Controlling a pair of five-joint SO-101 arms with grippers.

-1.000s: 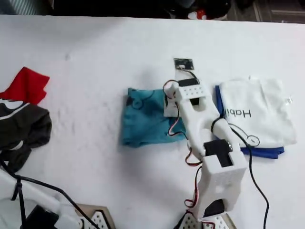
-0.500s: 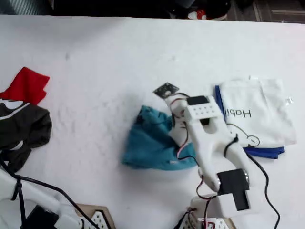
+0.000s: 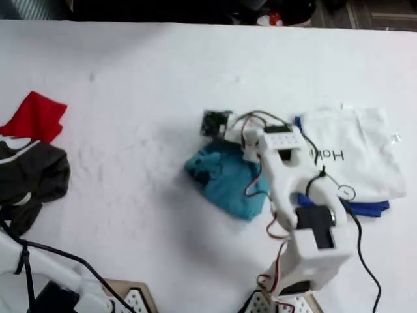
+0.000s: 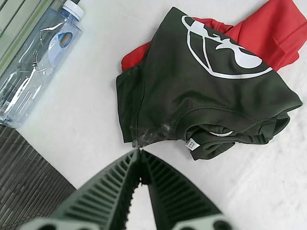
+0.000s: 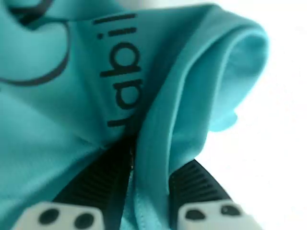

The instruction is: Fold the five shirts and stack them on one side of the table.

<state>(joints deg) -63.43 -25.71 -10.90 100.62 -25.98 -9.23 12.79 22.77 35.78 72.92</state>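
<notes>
A teal shirt (image 3: 228, 179) lies bunched at mid-table, and my right gripper (image 3: 251, 147) is shut on its edge. Up close, the teal shirt (image 5: 144, 72) folds over between the black fingers (image 5: 192, 184). To its right sits a folded white shirt (image 3: 355, 153) on top of a blue shirt (image 3: 358, 208). At the left edge lie a dark olive shirt (image 3: 29, 179) and a red shirt (image 3: 39, 114). My left gripper (image 4: 140, 155) is shut on nothing, hovering just short of the dark olive shirt (image 4: 206, 96), which overlaps the red shirt (image 4: 278, 28).
A clear plastic bottle (image 4: 36, 62) lies beside the dark shirt near the table edge. Bare white table (image 3: 130, 78) stretches between the two groups of shirts and across the far side. The left arm's base and cables (image 3: 39, 274) sit at the near left corner.
The right arm has taken hold of the teal shirt, bunching the flat folded cloth roughly where it lay. The left side looks unchanged.
</notes>
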